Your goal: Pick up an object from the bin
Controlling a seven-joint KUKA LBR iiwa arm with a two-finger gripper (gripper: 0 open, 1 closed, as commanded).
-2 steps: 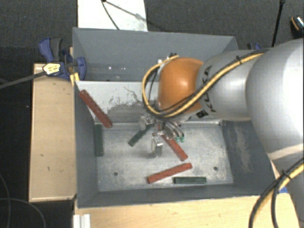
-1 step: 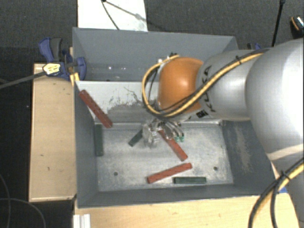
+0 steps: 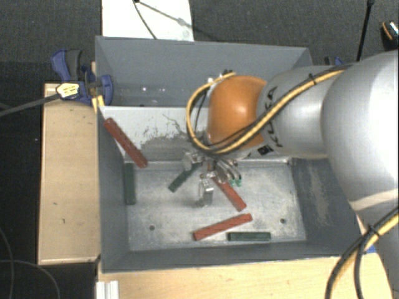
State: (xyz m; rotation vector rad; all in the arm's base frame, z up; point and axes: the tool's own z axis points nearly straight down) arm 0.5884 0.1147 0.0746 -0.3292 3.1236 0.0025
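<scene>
- The gripper (image 3: 207,187) hangs low over the middle of the grey metal bin (image 3: 274,185), close to the floor. The wrist's orange cover (image 3: 234,111) and looped cables (image 3: 293,89) sit directly above it. Whether it is open or closed cannot be told from this angle, and nothing can be seen held in it.
- Just beside the gripper, on the arm's side and slightly toward the camera, lies a short red-brown bar (image 3: 234,197). It lies slantwise, and its upper end runs in under the gripper. It is the closest thing and, in my judgement, the likeliest pick.
- On the opposite side, also just beside the gripper, a tilted dark green bar (image 3: 181,180) points its near end at the tool. The gripper therefore sits between two bars, and either could be nudged as it closes.
- Nearer the camera than the gripper, and apart from it, a long red-brown bar (image 3: 222,227) lies flat. A flat dark green bar (image 3: 249,236) lies just beside its lower edge.
- Well away, past the tilted green bar, another dark green bar (image 3: 129,183) lies along the foot of the far side wall.
- Above that one, a leaning red-brown bar (image 3: 124,143) is propped against the same wall, which makes it awkward to grasp from above.
- The bars on the open floor suit a top-down grasp better, which probably explains why the gripper is over the middle.
</scene>
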